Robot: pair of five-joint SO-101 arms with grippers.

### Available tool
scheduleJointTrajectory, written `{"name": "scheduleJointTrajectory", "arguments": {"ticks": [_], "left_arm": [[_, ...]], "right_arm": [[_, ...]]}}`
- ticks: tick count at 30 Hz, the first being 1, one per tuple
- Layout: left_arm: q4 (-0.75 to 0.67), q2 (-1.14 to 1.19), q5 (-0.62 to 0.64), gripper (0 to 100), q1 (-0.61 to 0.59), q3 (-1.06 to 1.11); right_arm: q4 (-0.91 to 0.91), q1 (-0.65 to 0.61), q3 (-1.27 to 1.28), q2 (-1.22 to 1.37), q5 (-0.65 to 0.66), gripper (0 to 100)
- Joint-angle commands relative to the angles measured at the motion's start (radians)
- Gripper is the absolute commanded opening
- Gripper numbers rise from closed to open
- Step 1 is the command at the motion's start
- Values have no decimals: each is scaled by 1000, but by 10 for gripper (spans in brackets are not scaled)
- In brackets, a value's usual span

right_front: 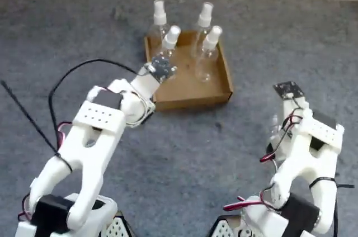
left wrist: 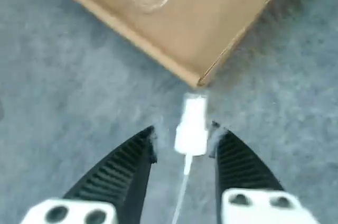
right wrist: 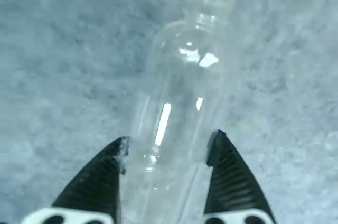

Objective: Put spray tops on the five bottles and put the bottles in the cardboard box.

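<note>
Left gripper is open around the spray top, right gripper clamps the bare bottle, so I should aim the tube squarely into its neck.

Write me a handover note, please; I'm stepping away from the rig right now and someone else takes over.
The left gripper is open around a spray top, close to the cardboard box.
The right gripper is shut on the uncapped bottle, away from the box.
Done: four capped bottles stand in the box.
Left: fit the spray top onto the held bottle, then place it in the box.
</note>
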Motion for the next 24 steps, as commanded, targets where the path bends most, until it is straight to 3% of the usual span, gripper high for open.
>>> {"name": "scheduleJointTrajectory", "arguments": {"ticks": [1,16,21,24], "left_arm": [[-41,94,-8,144,54,-30],[-103,487,-9,139,-24,-229],[-101,501,-9,18,-88,-225],[-100,499,-8,5,-137,-229]], "right_arm": [[-39,31,-2,18,52,3],[-41,27,4,41,68,3],[-41,35,1,41,68,3],[-41,31,-2,36,68,3]]}}
